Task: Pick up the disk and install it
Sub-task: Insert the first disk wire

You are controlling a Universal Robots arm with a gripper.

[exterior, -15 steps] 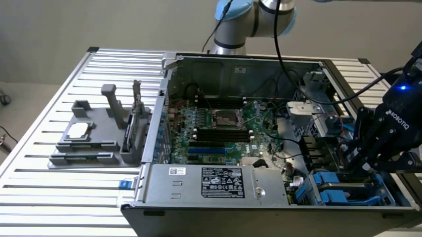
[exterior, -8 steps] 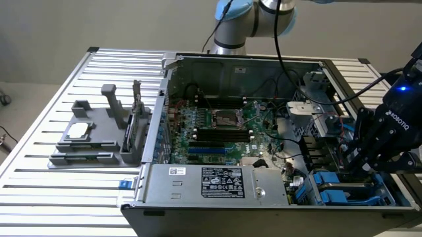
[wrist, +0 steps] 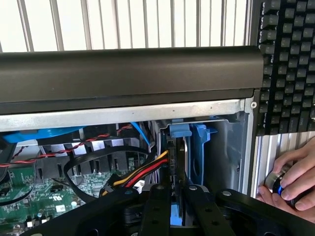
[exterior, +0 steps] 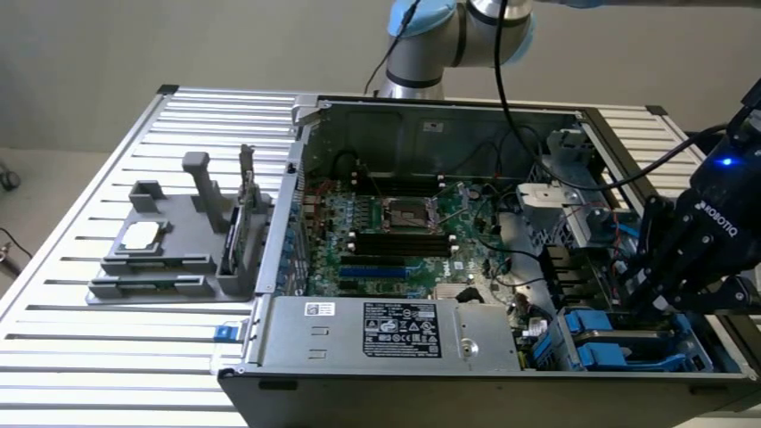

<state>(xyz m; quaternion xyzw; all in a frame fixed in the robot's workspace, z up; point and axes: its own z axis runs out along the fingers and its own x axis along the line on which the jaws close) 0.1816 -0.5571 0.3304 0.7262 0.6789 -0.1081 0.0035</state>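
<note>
The disk (wrist: 183, 162) stands on edge in the drive bay at the case's corner. I see its thin dark edge and its blue plastic carrier (wrist: 198, 147). My gripper (wrist: 176, 211) sits right over it, and its two black fingers (wrist: 156, 206) are closed on the disk itself. In the exterior view the gripper (exterior: 642, 299) hangs low over the blue drive bay (exterior: 594, 325) at the view's right side of the open computer case (exterior: 356, 232). There the fingers hide the disk.
Red, yellow and black cables (wrist: 140, 174) run just beside the disk. The motherboard (exterior: 393, 223) and the power supply box (exterior: 393, 330) fill the case. A grey fixture tray (exterior: 167, 250) stands on the slatted table. A hand (wrist: 293, 179) on a knob and a keyboard (wrist: 288, 64) are beyond the case wall.
</note>
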